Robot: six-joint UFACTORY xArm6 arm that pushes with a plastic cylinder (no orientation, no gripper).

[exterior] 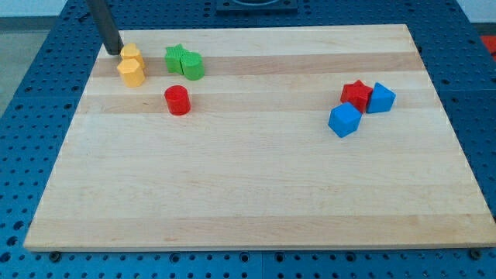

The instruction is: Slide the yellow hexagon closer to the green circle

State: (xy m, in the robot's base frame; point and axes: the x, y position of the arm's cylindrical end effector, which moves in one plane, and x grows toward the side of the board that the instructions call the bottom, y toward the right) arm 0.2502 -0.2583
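— Where my tip (pixel 114 53) meets the worktop (pixel 256 194), what lies beside it?

— Two yellow blocks, close to the view's top left corner. Your tip stands just to the left of the upper yellow block (pixel 130 53), touching it or very nearly so. Below that one, and pressed against it, sits the yellow hexagon (pixel 132 71).

— And the green pieces?

— To the right of the yellow pair, with a small gap between. A green star (pixel 176 58) sits on the left, and the green circle (pixel 193 66) touches its right side. The hexagon is near the circle but apart from it, with the star lying partly between them.

— Anything else close by?

— A red cylinder (pixel 177 100) stands alone below the green pair, clear of every other block.

— What about the far side?

— Well apart, toward the view's right, a red star (pixel 356 94) touches a blue block (pixel 380 98) on its right, and another blue block (pixel 345 120) sits just below and left of the star.

— Is a pincer holding something?

— The arm has no pincer; it ends in a dark rod, and the rod only rests on the board.
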